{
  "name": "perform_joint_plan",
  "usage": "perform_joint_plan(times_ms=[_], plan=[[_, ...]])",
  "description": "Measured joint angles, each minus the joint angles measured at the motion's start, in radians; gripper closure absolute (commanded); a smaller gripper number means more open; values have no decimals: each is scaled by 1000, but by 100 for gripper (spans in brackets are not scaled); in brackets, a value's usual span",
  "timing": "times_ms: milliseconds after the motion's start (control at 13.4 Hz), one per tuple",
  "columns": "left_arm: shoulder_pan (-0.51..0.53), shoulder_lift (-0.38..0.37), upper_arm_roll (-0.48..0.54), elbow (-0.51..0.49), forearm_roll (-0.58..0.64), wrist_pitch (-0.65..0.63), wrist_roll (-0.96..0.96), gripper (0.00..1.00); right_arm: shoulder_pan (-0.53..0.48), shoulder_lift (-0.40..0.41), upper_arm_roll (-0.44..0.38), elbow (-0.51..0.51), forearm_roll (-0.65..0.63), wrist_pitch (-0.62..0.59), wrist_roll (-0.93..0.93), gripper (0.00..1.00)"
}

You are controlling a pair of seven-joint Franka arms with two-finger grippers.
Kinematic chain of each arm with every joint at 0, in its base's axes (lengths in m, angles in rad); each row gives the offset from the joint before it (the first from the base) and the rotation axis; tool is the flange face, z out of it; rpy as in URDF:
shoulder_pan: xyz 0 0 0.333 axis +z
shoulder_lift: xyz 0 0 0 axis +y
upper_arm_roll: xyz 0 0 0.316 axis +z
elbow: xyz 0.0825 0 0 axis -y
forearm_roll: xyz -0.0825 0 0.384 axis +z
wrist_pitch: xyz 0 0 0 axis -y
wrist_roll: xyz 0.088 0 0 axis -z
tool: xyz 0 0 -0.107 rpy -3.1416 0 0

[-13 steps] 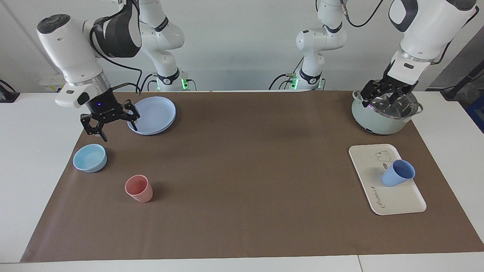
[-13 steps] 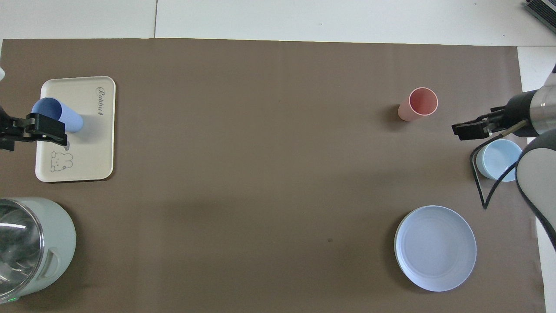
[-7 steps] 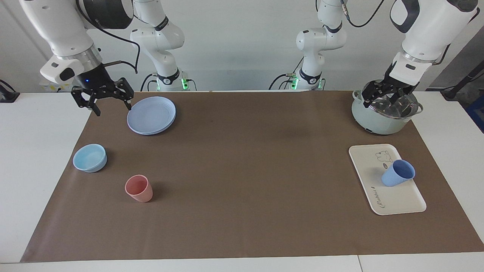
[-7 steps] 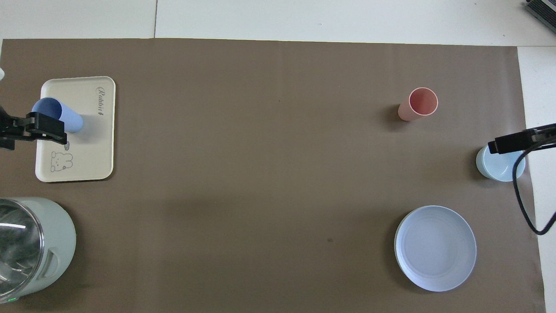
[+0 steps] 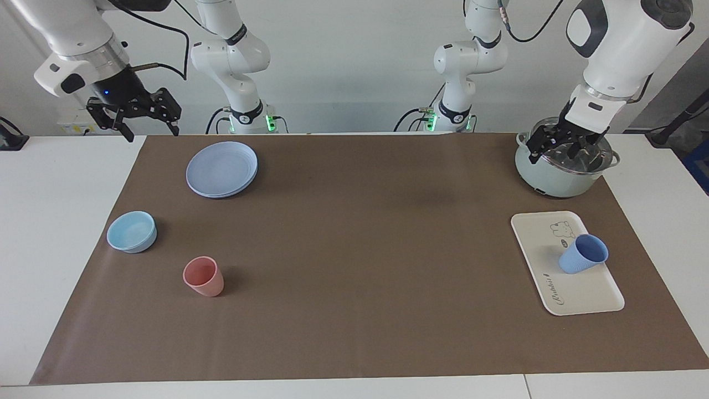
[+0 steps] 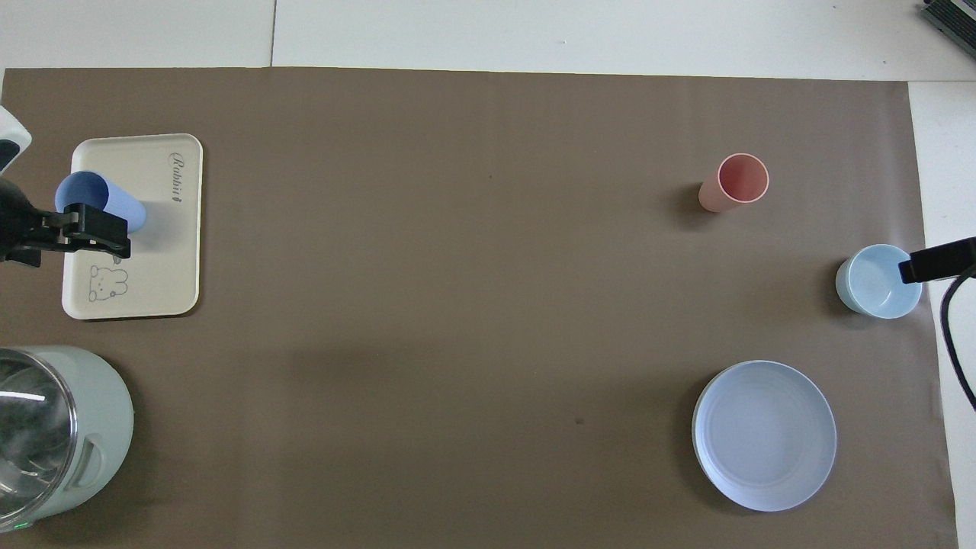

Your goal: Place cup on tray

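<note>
The cup (image 5: 582,254) stood on the tray (image 5: 543,260) (task judged done); left gripper (image 5: 566,148) and right gripper (image 5: 134,114) hung open, empty.

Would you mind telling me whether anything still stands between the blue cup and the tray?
Nothing visible does: the blue cup already stands on the tray, free of both grippers. The left gripper hangs over the pot, jaws open.

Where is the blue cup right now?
The blue cup stands on the white tray, at the left arm's end of the table, farther from the robots than the pot.
</note>
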Motion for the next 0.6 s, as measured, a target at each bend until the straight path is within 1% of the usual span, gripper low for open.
perform_joint_plan(times_ms=[598], plan=[[0, -1, 0, 0, -3, 3, 7, 0, 1, -2, 6, -20, 4, 10, 28, 0]])
